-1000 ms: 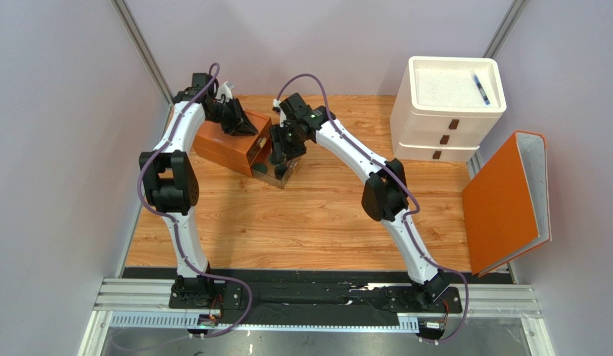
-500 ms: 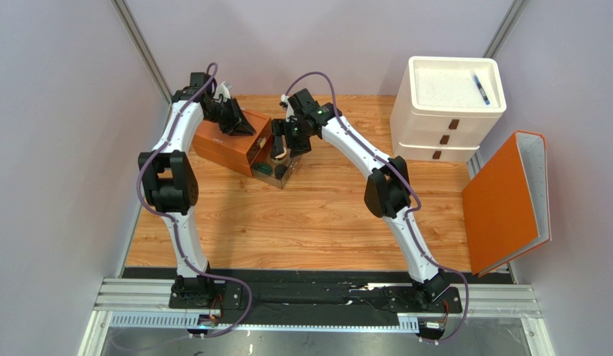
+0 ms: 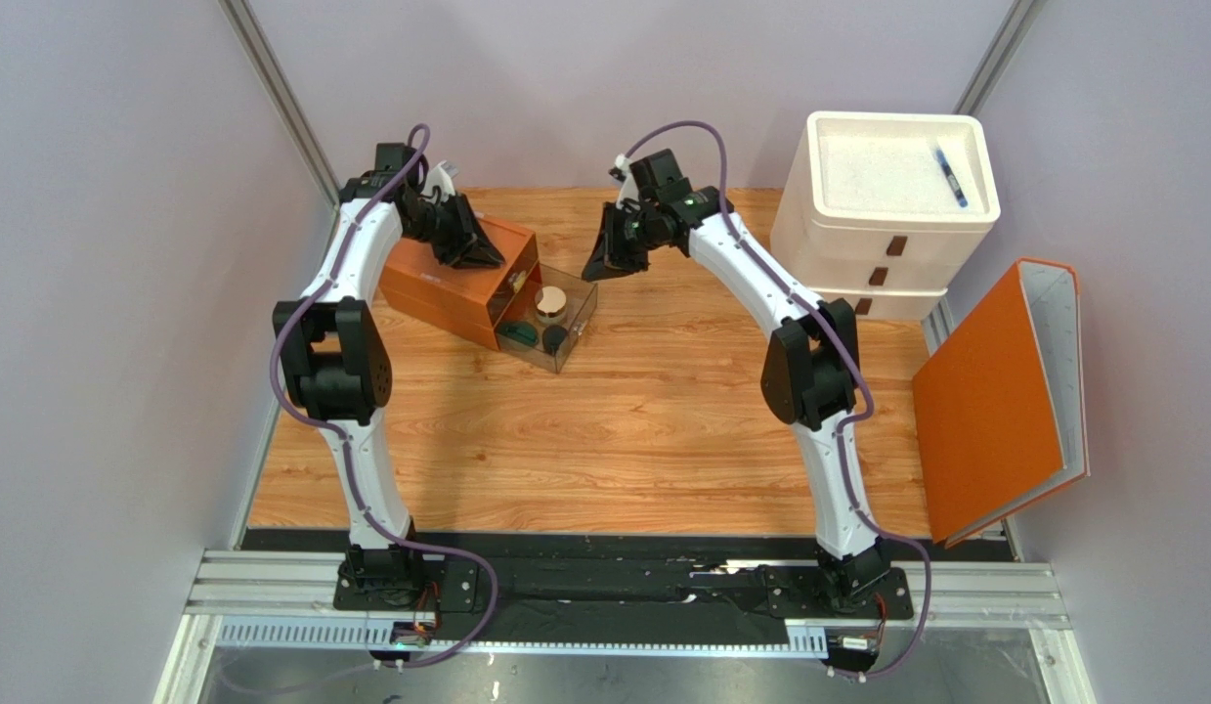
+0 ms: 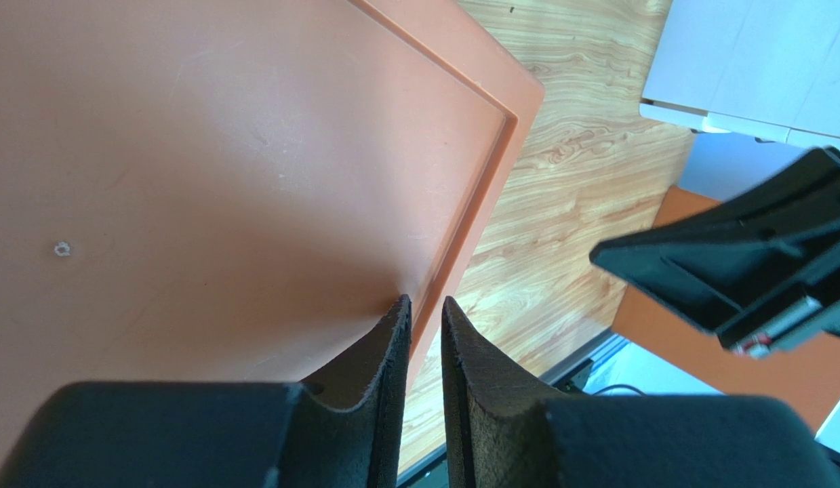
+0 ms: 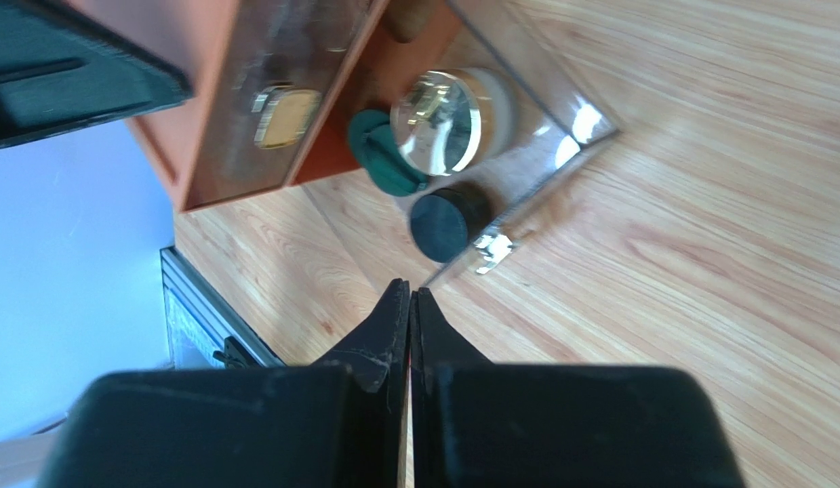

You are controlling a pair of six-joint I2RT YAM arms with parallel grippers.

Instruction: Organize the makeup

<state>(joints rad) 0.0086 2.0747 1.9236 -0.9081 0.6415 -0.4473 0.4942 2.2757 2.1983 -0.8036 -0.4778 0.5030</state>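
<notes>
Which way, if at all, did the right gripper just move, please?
Yes: the right gripper pulled away from the orange box, toward the white drawers.

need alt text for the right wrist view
The right claw, shut and empty, hangs over the wooden table near a clear drawer open from an orange box, holding a round tan jar, a dark-green disc and a black cap.

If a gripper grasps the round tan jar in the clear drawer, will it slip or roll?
The round tan jar has a shiny lid, so it is probably hard and slippery. Standing on its flat end, it would likely slide, not roll, when pushed.
</notes>
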